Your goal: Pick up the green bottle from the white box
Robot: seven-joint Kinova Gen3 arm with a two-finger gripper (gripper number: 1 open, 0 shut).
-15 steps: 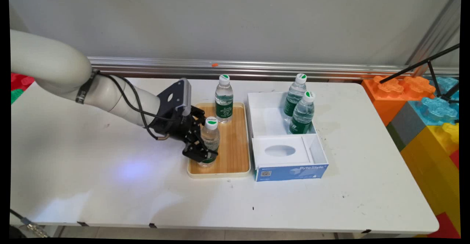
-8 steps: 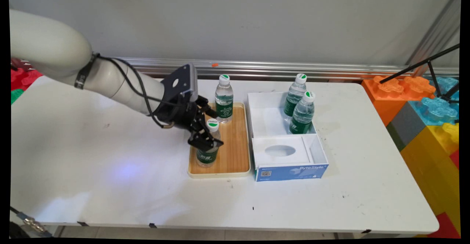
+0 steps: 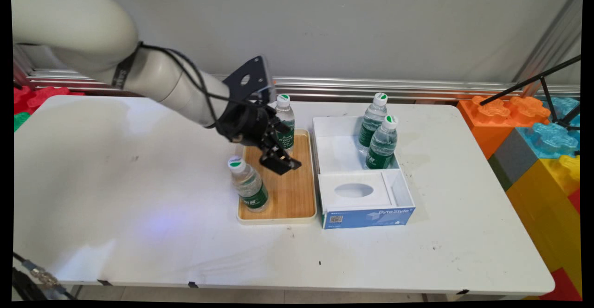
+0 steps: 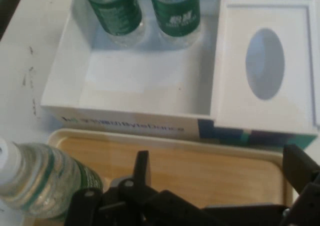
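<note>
Above the wooden tray (image 3: 297,192), the gripper (image 3: 280,162) hangs with jaws spread wide, gripping nothing. The near bottle (image 3: 248,185) leans on the tray's left rim (tilted, so unsupported); another bottle (image 3: 284,121) stands at the tray's far end.

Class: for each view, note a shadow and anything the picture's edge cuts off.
Main view: soft grey shadow lies on the table left of the tray. Hand view: the top edge crops the box's left bottle and right bottle, shade at their bases.
</note>
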